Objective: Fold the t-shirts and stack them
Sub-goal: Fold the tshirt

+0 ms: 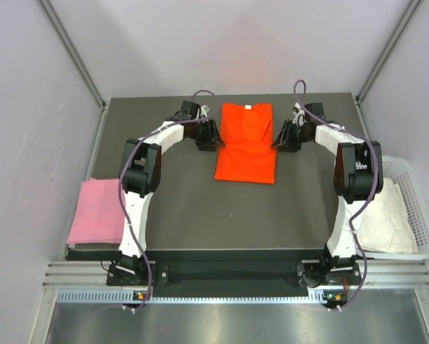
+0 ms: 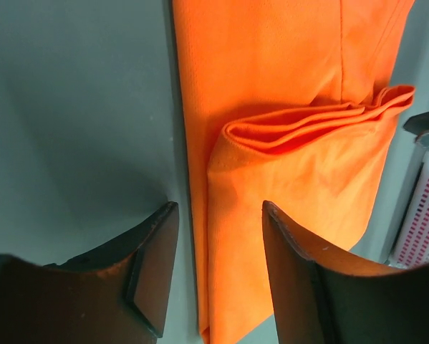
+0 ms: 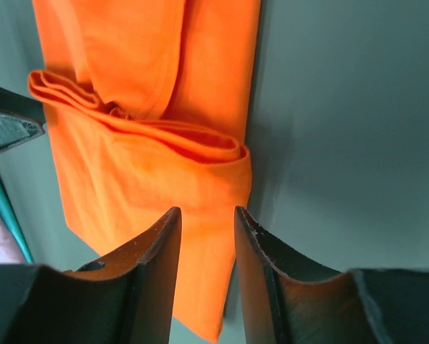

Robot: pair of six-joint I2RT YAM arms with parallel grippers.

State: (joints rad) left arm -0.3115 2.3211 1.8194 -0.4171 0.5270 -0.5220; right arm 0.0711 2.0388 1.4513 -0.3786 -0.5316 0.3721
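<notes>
The orange-red t-shirt [image 1: 246,143] lies partly folded at the far middle of the table, its lower part doubled up over the top part. My left gripper [image 1: 213,136] is open and empty at the shirt's left edge; in the left wrist view the shirt [image 2: 293,107] runs between and beyond my open gripper [image 2: 220,215]. My right gripper [image 1: 280,136] is open and empty at the shirt's right edge; the right wrist view shows the fold [image 3: 150,129] just past my gripper [image 3: 207,218]. The pale pink t-shirt [image 1: 96,211] lies folded at the left. The white t-shirt [image 1: 387,215] lies in a basket.
A white plastic basket [image 1: 422,208] stands off the table's right edge. The dark table [image 1: 235,215] has raised rails at the near edge, and grey walls close in on both sides.
</notes>
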